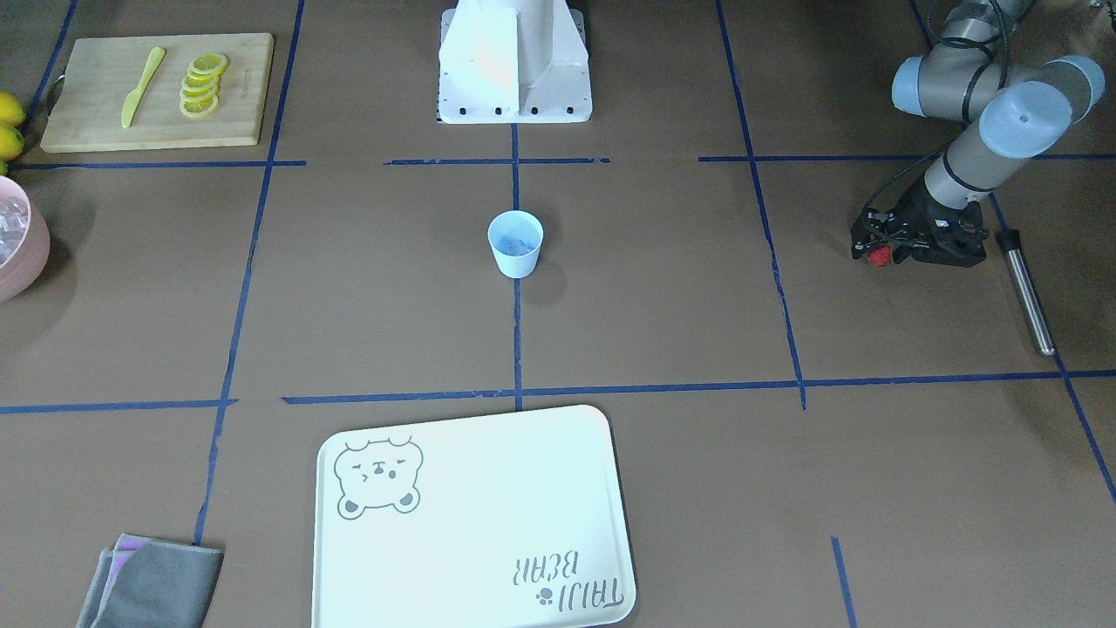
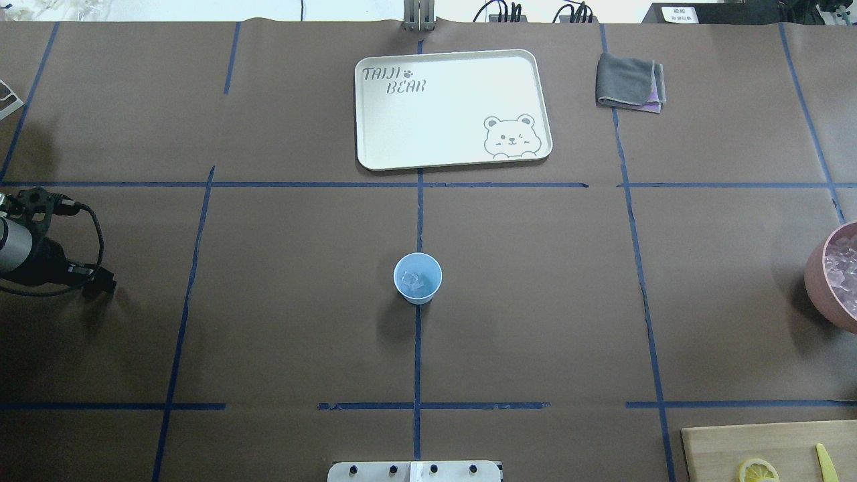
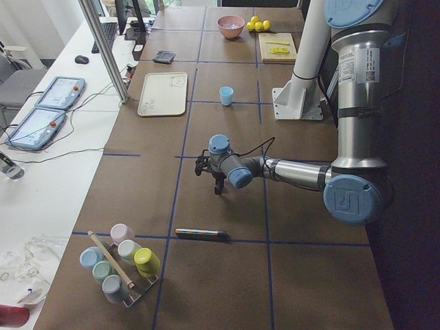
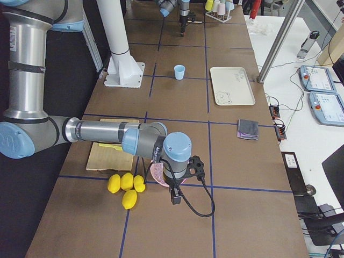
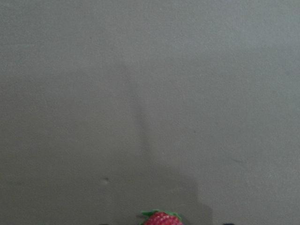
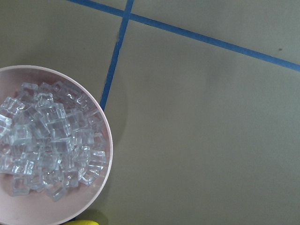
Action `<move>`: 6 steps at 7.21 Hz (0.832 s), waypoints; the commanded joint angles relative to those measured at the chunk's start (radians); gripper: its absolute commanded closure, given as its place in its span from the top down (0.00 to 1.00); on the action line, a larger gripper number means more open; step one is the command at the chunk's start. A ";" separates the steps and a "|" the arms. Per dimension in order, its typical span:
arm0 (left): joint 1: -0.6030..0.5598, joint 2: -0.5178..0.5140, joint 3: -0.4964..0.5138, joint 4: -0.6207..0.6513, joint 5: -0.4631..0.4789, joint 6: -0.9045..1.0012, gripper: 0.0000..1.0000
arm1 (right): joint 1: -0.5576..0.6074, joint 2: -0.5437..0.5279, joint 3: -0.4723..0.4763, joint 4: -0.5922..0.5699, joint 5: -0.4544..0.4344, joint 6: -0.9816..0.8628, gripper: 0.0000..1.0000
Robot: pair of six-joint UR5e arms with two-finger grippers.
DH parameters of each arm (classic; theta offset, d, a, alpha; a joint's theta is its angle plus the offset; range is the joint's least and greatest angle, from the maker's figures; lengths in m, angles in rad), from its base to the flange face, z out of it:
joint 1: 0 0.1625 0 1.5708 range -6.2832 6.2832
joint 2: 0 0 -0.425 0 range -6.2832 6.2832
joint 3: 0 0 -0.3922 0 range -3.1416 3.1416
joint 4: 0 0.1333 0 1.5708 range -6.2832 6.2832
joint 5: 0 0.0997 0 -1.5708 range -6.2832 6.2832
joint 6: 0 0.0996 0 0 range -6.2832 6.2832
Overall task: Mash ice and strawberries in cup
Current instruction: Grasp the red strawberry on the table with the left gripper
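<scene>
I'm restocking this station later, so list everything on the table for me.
Light-blue plastic cup: one, table centre, clear ice cubes inside.
Pink bowl: one, robot's right end, full of ice.
Red strawberry: one, at left gripper.
Wooden cutting board: one, holding several yellow lemon slices and one yellow-green knife.
Whole lemons: four, yellow, beside bowl.
White bear tray: one, operators' side.
Grey folded cloth: one, near tray.
Metal rod: one, silver, near left gripper.
Racked cups: several, pastel, left end.
Left gripper: closing around strawberry.
Right gripper: by bowl, open.
</scene>
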 commanded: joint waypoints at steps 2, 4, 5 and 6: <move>-0.001 0.005 -0.044 0.007 0.000 0.000 0.00 | 0.000 0.000 -0.001 0.000 0.002 0.002 1.00; -0.010 0.009 -0.152 0.010 0.006 0.000 0.00 | 0.000 -0.002 0.003 -0.002 0.002 0.002 1.00; -0.013 -0.001 -0.203 0.039 0.006 -0.001 0.00 | 0.000 -0.006 0.005 -0.002 0.002 0.002 1.00; -0.012 -0.025 -0.296 0.212 0.007 -0.007 0.00 | 0.000 -0.006 0.007 -0.002 0.002 0.003 1.00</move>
